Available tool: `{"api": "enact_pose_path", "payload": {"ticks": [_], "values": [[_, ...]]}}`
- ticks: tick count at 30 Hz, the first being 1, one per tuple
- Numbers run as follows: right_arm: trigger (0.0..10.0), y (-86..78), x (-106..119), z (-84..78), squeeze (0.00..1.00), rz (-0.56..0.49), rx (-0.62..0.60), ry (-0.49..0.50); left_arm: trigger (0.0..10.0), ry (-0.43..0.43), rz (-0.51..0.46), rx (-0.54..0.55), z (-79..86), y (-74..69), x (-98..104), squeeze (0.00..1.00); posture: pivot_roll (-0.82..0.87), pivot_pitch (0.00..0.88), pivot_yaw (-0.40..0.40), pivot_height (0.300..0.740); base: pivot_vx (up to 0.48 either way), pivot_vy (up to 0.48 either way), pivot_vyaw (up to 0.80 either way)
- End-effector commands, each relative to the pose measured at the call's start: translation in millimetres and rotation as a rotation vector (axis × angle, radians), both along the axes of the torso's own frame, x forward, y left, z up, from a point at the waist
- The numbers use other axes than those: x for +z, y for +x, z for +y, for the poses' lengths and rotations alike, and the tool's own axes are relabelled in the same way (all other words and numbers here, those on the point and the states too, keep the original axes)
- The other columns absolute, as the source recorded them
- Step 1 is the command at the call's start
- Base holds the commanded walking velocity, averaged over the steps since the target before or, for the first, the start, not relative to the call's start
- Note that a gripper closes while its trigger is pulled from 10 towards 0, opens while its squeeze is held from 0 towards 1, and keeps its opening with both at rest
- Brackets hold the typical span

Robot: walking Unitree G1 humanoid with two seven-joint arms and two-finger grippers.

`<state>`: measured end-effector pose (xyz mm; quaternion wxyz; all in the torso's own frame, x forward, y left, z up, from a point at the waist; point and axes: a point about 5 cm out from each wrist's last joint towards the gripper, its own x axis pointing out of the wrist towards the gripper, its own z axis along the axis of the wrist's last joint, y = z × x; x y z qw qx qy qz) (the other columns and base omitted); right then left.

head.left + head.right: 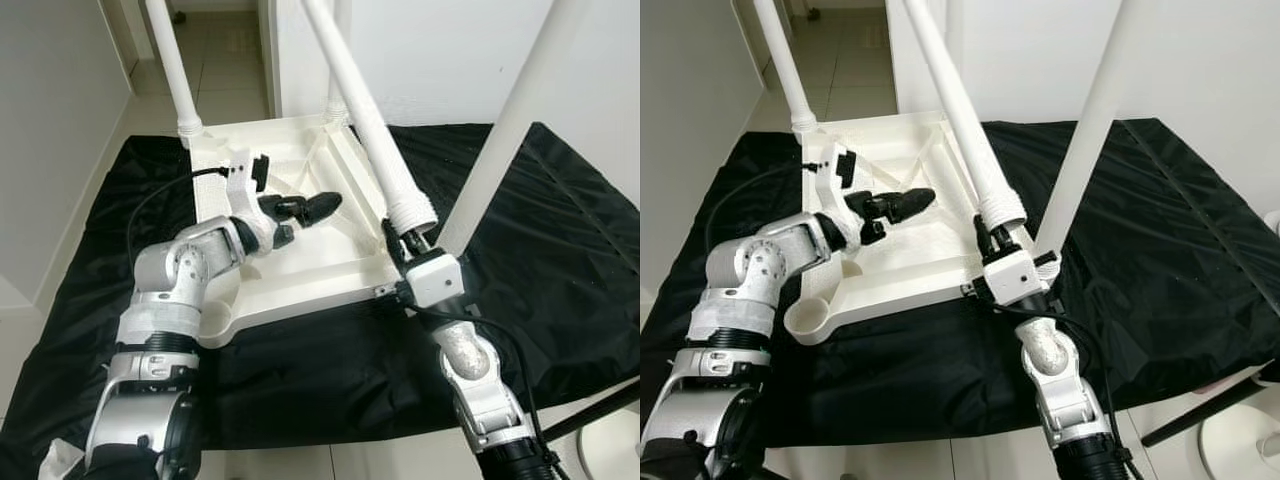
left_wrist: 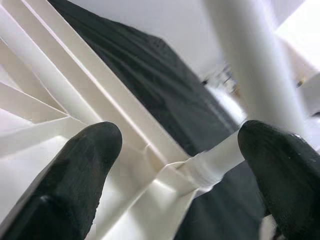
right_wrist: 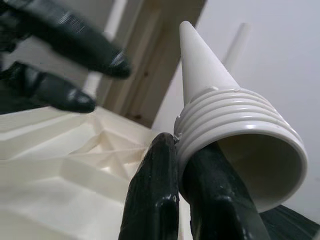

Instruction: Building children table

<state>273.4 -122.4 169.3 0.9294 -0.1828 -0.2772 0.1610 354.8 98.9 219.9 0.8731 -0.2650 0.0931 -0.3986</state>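
Note:
A white plastic table top (image 1: 300,290) lies upside down on a black sheet (image 1: 540,240). White legs stand in its far left corner (image 1: 176,70), far right corner (image 1: 337,95) and near right corner (image 1: 505,130). The socket at the near left corner (image 1: 805,318) is empty. My right gripper (image 1: 405,243) is shut on the threaded end of a loose leg (image 1: 365,120), pinching its rim (image 3: 220,125); the leg slants up over the table's right side. My left gripper (image 1: 322,206) hovers open over the ribbed underside, fingers (image 2: 82,165) apart with nothing between them.
The sheet covers a raised surface above a tiled floor between white walls, with a doorway (image 1: 215,40) behind the table. A black rod (image 1: 595,408) and a round white base (image 1: 615,450) stand at the near right. The standing legs crowd the table's right side.

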Motion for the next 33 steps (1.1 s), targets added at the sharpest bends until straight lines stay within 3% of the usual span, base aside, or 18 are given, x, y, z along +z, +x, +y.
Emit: {"api": "enact_pose_path", "payload": {"ticks": [1, 10, 21, 33], "values": [[10.0, -1.0, -4, 2.2, 0.0, 0.023, 0.026, -0.003, 10.0, -0.024, 0.046, -0.013, -1.2, 1.1, 1, 0.0, -0.04, 0.0, 0.0, 0.74, 0.0, 0.0, 0.0], [10.0, -0.7, -13, 5.3, 0.0, 0.077, 0.09, -0.07, 10.0, -0.094, 0.113, -0.073, -4.2, 0.6, 8, 0.0, -0.03, 0.0, 0.001, 0.74, 0.0, 0.0, 0.0], [10.0, -7.7, -25, 16.9, 0.0, 0.08, 0.161, -0.196, 10.0, -0.107, 0.164, -0.122, -16.1, -3.4, 8, 0.0, -0.04, 0.0, 0.012, 0.74, 0.0, 0.0, 0.0], [10.0, -16.6, -22, 18.8, 0.0, -0.036, 0.123, -0.261, 10.0, -0.089, 0.221, -0.102, -21.3, -0.4, 3, 0.0, -0.05, 0.0, 0.019, 0.74, 0.0, 0.0, 0.0]]}}
